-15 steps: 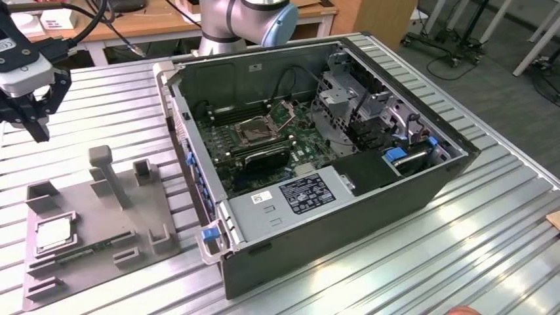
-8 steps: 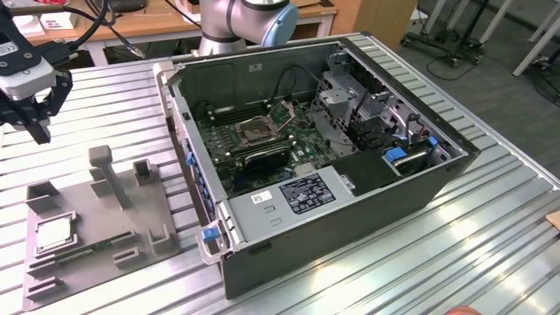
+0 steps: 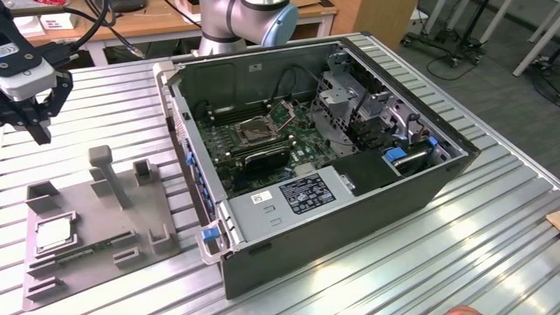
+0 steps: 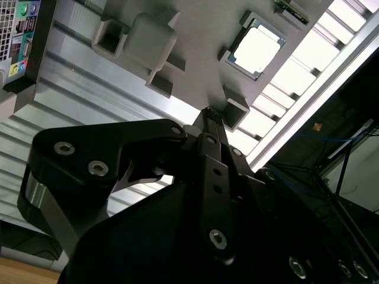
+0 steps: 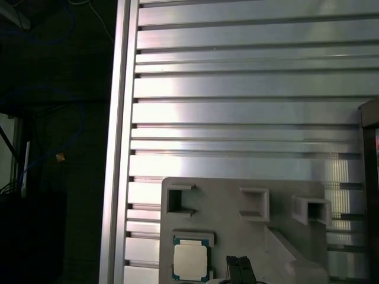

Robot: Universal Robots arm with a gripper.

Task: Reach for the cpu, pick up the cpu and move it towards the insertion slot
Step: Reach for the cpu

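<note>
My fingers (image 4: 213, 139), pinched narrow and empty, hang over the grey holder (image 5: 216, 201) near the cpu (image 5: 190, 262) in both wrist views; the exterior view adds the insertion slot (image 3: 256, 129) inside the open case (image 3: 420, 190).

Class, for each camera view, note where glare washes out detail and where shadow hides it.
In the second wrist view, glare whitens the cpu and the table; the pincer is in shadow. In the first wrist view, bright bands cross the table. In the exterior view, light streaks the table near the computer case.
</note>
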